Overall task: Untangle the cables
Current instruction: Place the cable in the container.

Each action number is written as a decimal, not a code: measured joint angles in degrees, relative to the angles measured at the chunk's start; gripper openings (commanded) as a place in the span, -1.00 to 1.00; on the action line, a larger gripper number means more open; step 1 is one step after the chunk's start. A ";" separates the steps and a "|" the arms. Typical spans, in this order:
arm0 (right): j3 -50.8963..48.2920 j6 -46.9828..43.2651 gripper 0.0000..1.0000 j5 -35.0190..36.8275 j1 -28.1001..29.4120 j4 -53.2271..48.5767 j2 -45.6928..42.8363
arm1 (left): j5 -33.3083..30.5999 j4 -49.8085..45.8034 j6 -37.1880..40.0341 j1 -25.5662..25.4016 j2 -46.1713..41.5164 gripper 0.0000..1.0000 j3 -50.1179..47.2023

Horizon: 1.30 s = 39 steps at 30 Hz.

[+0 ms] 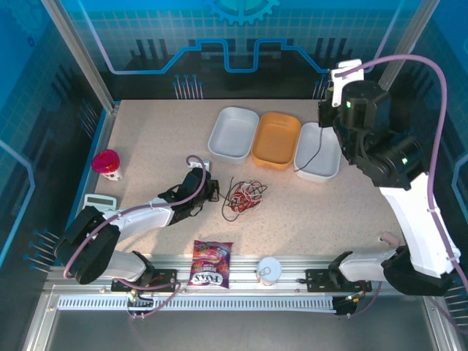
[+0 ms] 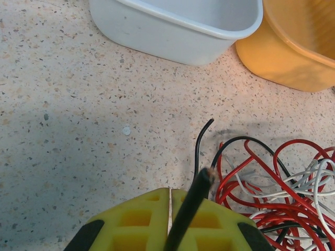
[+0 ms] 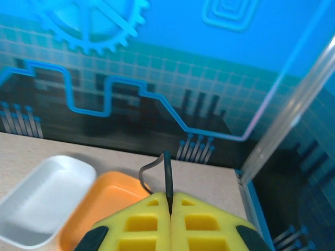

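The cables [image 1: 243, 197] lie in a red, black and whitish tangle at the table's middle, also at the lower right of the left wrist view [image 2: 282, 193]. My left gripper [image 1: 212, 190] sits low just left of the tangle. Its yellow fingers [image 2: 170, 191] are shut, and a black cable end [image 2: 201, 191] rises from their seam across the right finger. My right gripper [image 1: 324, 121] is raised above the right white tray [image 1: 330, 170], shut [image 3: 171, 196] on another black cable [image 3: 166, 172]. That strand [image 1: 316, 150] hangs down into the tray.
A white tray [image 1: 234, 134] and an orange tray [image 1: 276, 140] stand in a row behind the tangle. A red-topped item [image 1: 107, 162] sits at the left edge. A snack bag [image 1: 210, 263] and a white cup [image 1: 268, 269] lie at the front rail.
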 measured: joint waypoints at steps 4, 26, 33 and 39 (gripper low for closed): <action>-1.44 0.39 -1.00 -1.66 -5.99 -0.07 1.60 | 0.02 0.00 0.00 0.00 -0.66 -1.00 0.00; -24.65 1.68 -1.00 -11.17 -20.57 12.68 5.35 | 0.42 0.02 0.00 0.00 -1.07 -1.00 0.00; -29.05 3.17 -1.00 -11.43 -21.09 14.62 7.32 | 0.66 0.02 0.00 0.00 -1.07 -1.00 0.00; -33.33 5.97 -1.00 -12.50 -21.24 16.61 9.73 | 1.03 0.02 0.00 0.00 -1.07 -1.00 0.00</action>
